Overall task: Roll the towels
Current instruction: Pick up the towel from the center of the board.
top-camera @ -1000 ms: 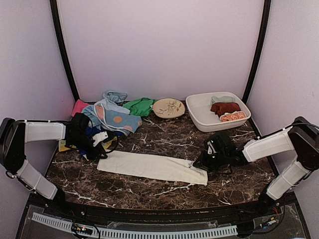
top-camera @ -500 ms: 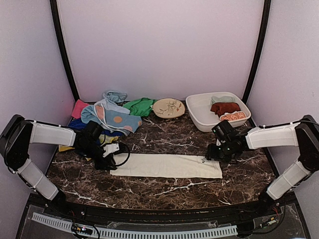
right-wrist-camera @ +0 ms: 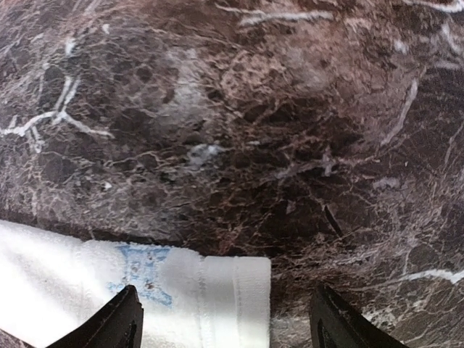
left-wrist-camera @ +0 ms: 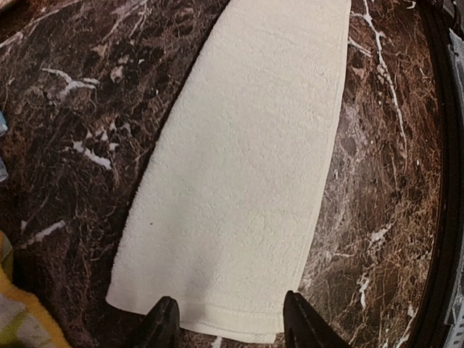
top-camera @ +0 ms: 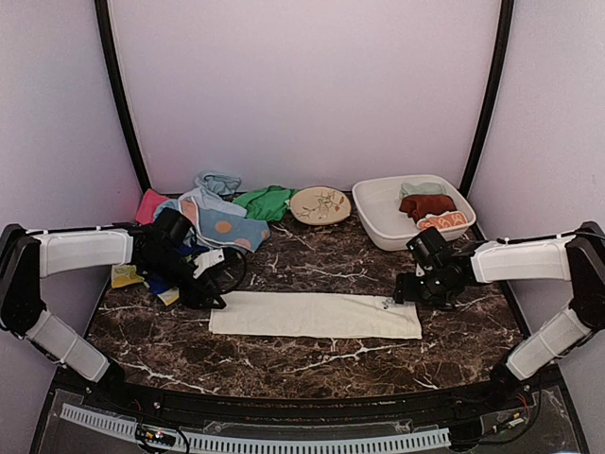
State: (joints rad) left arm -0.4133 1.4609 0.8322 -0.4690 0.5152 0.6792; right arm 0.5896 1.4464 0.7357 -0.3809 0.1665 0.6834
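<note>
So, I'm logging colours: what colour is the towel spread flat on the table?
Cream-white towel; the left wrist view shows it best.

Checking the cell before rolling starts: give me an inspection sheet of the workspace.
Surface: dark marble tabletop.
Job's things: white towel lies flat as a long strip, unrolled; coloured towel pile back left; more towels in the white tub.
Clutter: patterned plate at the back.
Grippers: left tool open at the strip's left end; right tool open at its right end; neither grips it.
Cables: black cable loops beside the left tool.
Surroundings: plain pale walls, black frame posts.
</note>
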